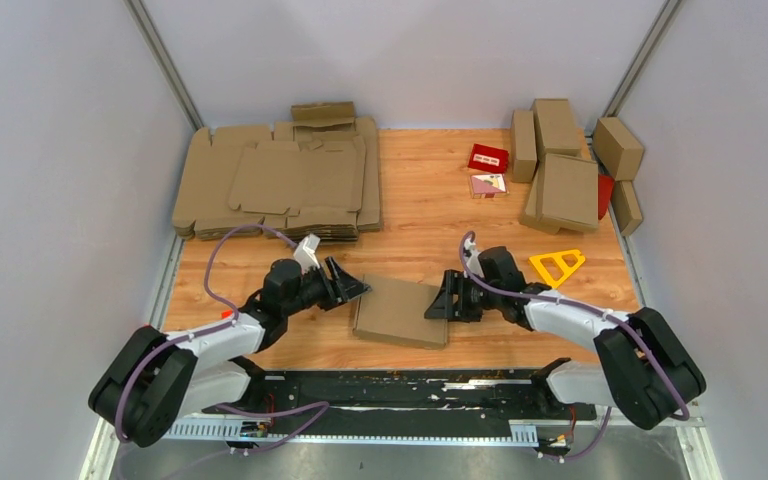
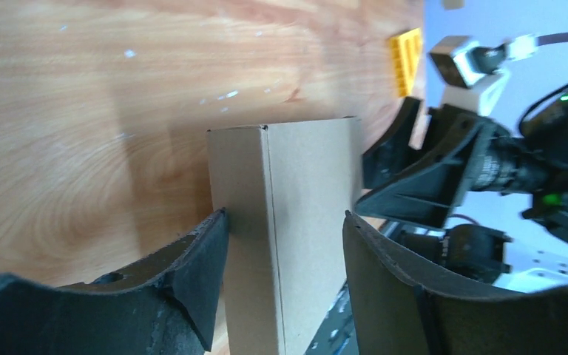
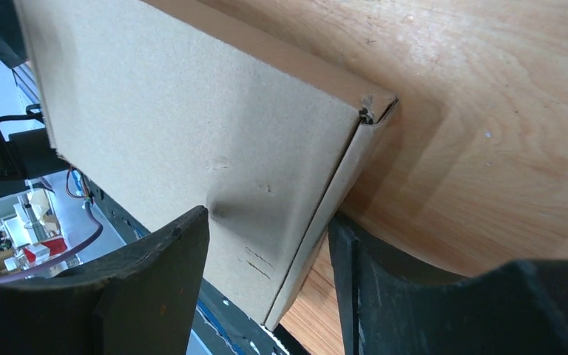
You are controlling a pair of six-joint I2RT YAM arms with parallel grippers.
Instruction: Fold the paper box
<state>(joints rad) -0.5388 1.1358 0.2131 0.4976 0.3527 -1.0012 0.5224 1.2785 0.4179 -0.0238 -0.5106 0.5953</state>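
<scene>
The paper box (image 1: 400,312) lies folded shut and flat on the wooden table between my two arms. My left gripper (image 1: 355,288) is at its far-left corner and stands open. In the left wrist view one finger (image 2: 214,244) touches the box's side wall (image 2: 237,192) and the other is over the top face. My right gripper (image 1: 440,298) is at the middle of the right edge, partly closed. In the right wrist view one of its fingers (image 3: 185,251) rests on the box top (image 3: 192,111) and the other (image 3: 347,259) rests outside the side wall. Only the right gripper pinches the box.
A thick pile of flat brown blanks (image 1: 280,185) sits at the back left. Several finished boxes (image 1: 565,170) are heaped at the back right, with a small red carton (image 1: 488,157) beside them. A yellow triangle (image 1: 557,265) lies behind the right arm. A black rail (image 1: 400,385) runs along the near edge.
</scene>
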